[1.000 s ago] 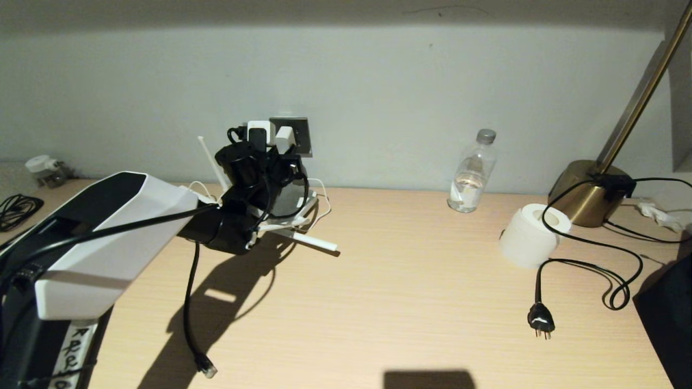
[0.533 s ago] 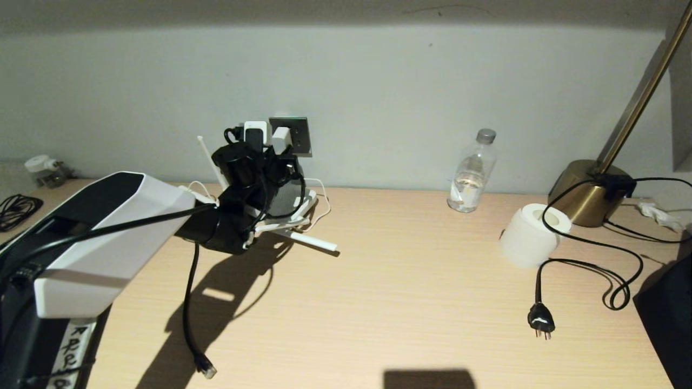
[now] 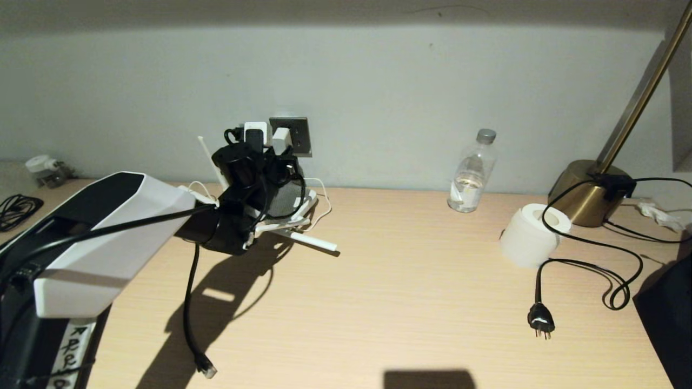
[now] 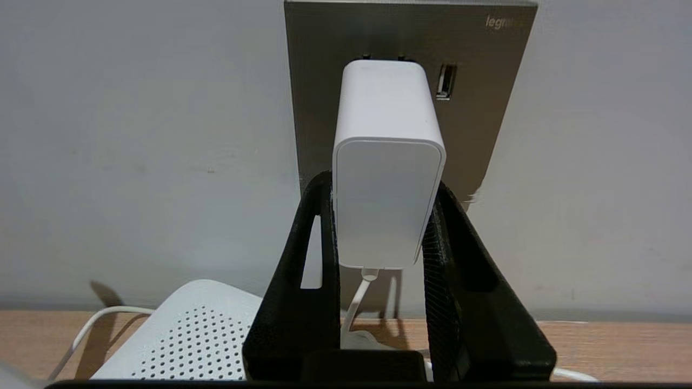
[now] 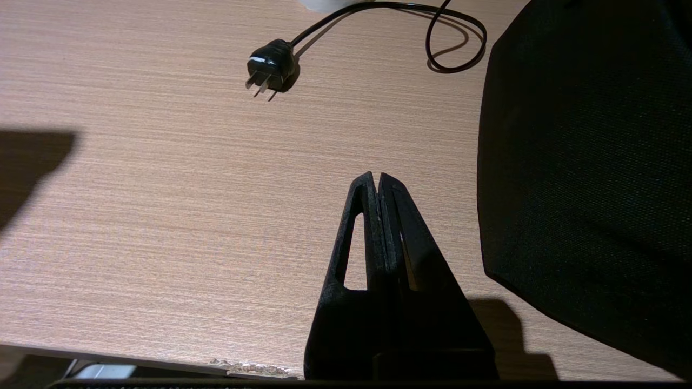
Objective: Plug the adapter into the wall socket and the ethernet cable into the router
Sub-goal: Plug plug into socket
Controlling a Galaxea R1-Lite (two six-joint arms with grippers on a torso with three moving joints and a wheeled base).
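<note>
My right gripper idles pressed together over the table's near right corner, while at the far edge my left gripper pinches the adapter against the wall socket — I'd judge its pins not quite home — so a straight push comes next.

One legible marking — the wall socket carries pale lettering at the upper corner of its brushed metal plate, reading "legra", the last letters running off into glare. A white strip on the robot's body bears handwritten black characters — not decipherable. Nothing else reads.
</note>
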